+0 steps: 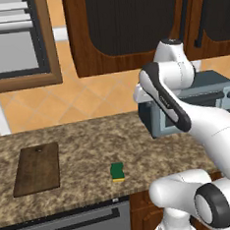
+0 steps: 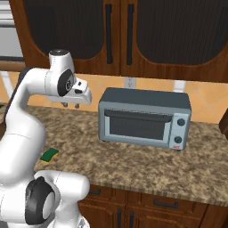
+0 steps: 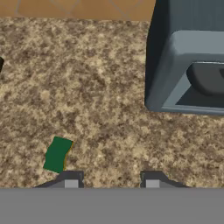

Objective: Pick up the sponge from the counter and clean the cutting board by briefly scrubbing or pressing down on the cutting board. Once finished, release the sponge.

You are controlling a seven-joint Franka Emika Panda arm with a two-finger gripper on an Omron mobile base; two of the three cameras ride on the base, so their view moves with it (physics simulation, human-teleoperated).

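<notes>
One sponge [image 1: 117, 171], one cutting board [image 1: 37, 168] and one toaster oven [image 2: 144, 117] stood on the counter [image 1: 79, 140].

The gripper [image 2: 71, 105] hung high above the granite, just beside the oven's left end, its fingers [image 3: 71, 180] spread wide with nothing between them. In the hand view the sponge [image 3: 57, 154] lay green face up, below the gripper and offset to its left, just beyond the left fingertip, flat on the stone and touching nothing. The oven [image 3: 188, 57] rose close on the gripper's right side.

The cutting board lay well apart from the gripper, far off to its left past the sponge, its long sides running toward the wall. Bare counter separated board and sponge. The sponge sat near the front stone edge.
</notes>
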